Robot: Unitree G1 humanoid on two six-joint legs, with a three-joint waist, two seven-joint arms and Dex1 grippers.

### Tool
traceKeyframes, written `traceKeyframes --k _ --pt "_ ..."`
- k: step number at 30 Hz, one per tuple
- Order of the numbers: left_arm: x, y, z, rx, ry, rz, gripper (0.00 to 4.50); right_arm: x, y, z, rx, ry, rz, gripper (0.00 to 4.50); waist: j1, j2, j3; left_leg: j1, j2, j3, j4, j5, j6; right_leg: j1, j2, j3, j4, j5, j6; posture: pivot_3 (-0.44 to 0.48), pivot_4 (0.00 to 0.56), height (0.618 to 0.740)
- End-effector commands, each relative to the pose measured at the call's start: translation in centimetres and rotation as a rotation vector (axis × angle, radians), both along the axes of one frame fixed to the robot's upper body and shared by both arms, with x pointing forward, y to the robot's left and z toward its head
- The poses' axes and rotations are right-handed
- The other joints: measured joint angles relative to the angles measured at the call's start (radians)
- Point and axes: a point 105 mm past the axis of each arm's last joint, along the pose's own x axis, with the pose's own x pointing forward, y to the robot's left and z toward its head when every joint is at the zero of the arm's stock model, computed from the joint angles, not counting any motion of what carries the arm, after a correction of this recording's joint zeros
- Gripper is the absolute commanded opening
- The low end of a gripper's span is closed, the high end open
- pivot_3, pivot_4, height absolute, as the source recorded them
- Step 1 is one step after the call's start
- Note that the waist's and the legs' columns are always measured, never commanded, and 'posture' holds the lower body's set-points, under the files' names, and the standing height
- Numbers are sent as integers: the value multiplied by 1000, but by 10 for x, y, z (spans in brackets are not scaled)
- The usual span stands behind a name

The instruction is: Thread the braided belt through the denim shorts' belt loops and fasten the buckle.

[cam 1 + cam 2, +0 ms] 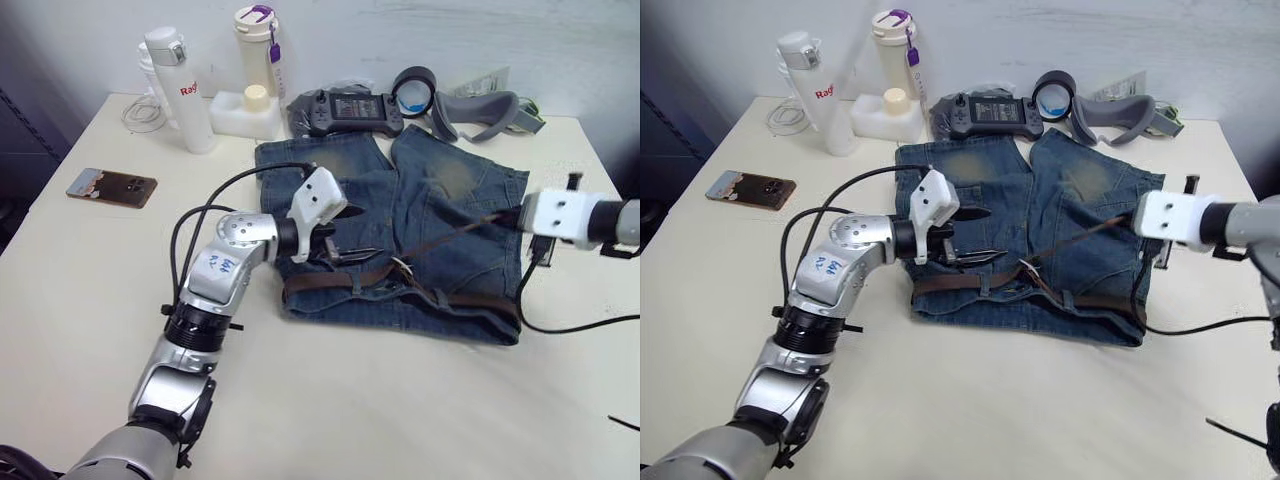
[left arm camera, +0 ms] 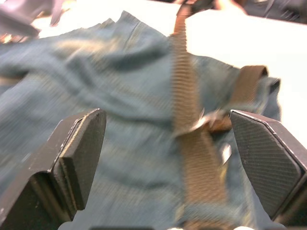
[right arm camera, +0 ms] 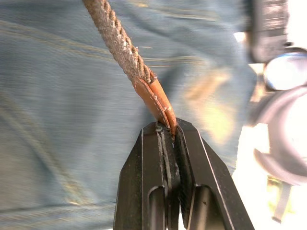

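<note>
The faded blue denim shorts [image 1: 420, 230] lie flat on the cream bench [image 1: 330, 400], waistband toward the robot. The dark brown braided belt [image 1: 470, 300] runs along the waistband, and its small silver metal buckle [image 1: 402, 266] rests near the middle of it. From there the belt's free length rises across the shorts to the right tool [image 3: 171, 132], whose black fingers are pressed together on the lighter tan tip [image 3: 154, 98]. The left tool [image 1: 345, 235] hovers over the shorts' left side with its fingers spread wide, gripping nothing; the buckle lies between them in the left wrist view.
</note>
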Motion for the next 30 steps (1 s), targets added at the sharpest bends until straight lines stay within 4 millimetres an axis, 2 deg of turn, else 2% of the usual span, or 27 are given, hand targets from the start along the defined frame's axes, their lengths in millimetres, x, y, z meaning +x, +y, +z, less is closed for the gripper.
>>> traceKeyframes --k 1,5,8,11,13,14,21,22,26,27,30 --pt "-7 -32 26 -56 -93 -59 4481 -5 23 35 49 -73 66 0 0 0 0 0 0 0 0 0 0 0 0 0 0 0 0 0 150 731" --pt "-3 -55 29 -39 -133 -59 4481 -9 46 36 65 -59 115 0 1 0 0 0 0 0 0 0 0 0 0 0 0 0 0 0 150 731" --pt "-1 -66 29 -19 -153 -56 4481 -11 55 38 70 -58 127 0 1 0 0 0 0 1 -1 0 0 -1 0 -1 0 0 0 0 150 731" --pt "5 -70 29 -21 -149 -35 3868 -13 59 39 74 -55 129 0 1 0 0 0 0 1 -1 0 0 -1 0 -1 0 0 0 0 150 731" --pt "8 -71 31 -28 -153 -26 2857 -14 60 38 76 -50 128 0 2 0 0 0 0 1 -1 0 0 -1 0 -1 0 0 0 0 150 731" --pt "8 -71 32 -38 -149 -24 2710 -15 62 37 80 -45 129 0 2 0 0 0 0 1 -1 0 0 -1 0 -1 0 0 0 0 150 731" --pt "5 -72 31 -65 -121 -40 328 -16 68 28 202 28 103 0 1 0 0 0 0 1 -1 0 0 -1 0 -1 0 0 0 0 150 731" --pt "6 -71 30 -74 -106 -34 8 -17 66 26 229 48 90 373 1 0 0 0 0 1 -1 0 0 -1 0 -1 0 0 0 0 150 731" --pt "14 -56 32 -195 49 38 0 -22 45 16 328 136 -4 1898 4 0 0 0 0 1 -1 0 0 -1 0 0 1 0 0 0 150 731" --pt "17 -50 34 -240 103 62 0 -26 41 11 360 173 -27 2443 7 0 0 0 0 0 0 0 0 0 0 0 0 0 0 0 150 731" --pt "24 -33 37 -367 270 122 0 -35 43 1 525 253 -52 3759 3 0 0 -1 0 -2 0 0 0 0 -1 0 0 0 0 0 150 731"
